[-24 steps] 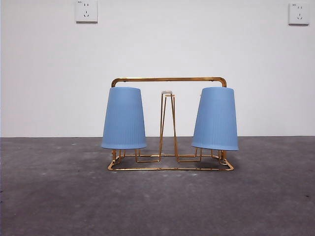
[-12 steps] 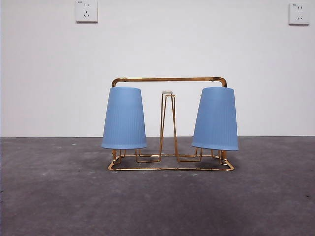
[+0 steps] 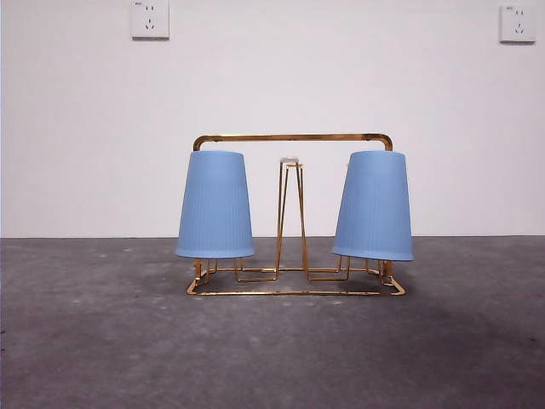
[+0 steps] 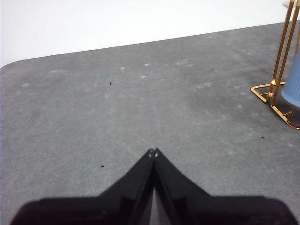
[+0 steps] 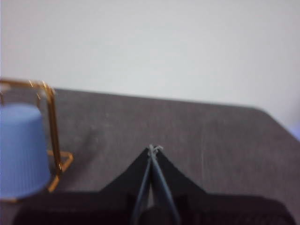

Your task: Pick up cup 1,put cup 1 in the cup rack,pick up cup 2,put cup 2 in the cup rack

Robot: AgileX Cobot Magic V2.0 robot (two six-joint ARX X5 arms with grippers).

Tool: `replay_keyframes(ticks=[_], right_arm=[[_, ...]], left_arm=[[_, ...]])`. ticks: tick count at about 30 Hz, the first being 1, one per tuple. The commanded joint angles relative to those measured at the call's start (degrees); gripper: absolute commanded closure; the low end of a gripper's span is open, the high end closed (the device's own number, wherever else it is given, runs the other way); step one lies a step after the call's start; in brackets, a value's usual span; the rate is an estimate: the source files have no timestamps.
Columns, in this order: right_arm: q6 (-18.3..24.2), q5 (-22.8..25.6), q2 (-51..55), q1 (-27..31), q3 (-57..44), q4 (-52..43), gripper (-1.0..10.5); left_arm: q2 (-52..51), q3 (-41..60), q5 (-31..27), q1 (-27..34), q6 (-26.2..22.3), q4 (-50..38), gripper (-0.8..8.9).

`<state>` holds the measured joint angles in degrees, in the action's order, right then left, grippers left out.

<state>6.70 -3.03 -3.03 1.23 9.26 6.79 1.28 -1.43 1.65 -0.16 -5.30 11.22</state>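
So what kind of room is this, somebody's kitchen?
Probably not; it looks like a bare test bench. A gold cup rack holding two upturned blue cups stands alone on a grey tabletop, before a plain white wall with sockets.

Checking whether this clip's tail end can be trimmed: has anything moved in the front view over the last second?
Nothing visibly changed. Both blue cups, the left cup and the right cup, hang upside down on the cup rack just as before. No arm appears in the front view; the left pincer and right pincer are shut, off to either side of the rack.
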Motion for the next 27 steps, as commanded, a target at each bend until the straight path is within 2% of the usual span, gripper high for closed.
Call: replay_keyframes(ticks=[1,6,8,15,27], right_arm=[[-3.08,1.44,2.56,0.09,-4.07,-0.79,9.5],[-6.43,1.53,2.58,0.11,-8.44,0.94,9.5],[-6.27,1.79,2.58,0.17,-8.44,3.74,9.5],[-8.02,1.97,2.58,0.28,-8.44,3.58,9.5],[-8.02,2.01,2.51,0.28,-8.44,3.61,9.5]], left_arm=[[-0.02,0.52,0.04,0.13,0.42,-0.46,8.17],[0.02,0.52,0.04,0.13,0.42,-0.46,8.17],[0.02,0.52,0.04,0.13,0.42,-0.46,8.17],[0.28,0.52,0.04,0.13,0.42,-0.46,8.17],[0.61,0.52,0.04,0.13,0.42,-0.46,8.17]])
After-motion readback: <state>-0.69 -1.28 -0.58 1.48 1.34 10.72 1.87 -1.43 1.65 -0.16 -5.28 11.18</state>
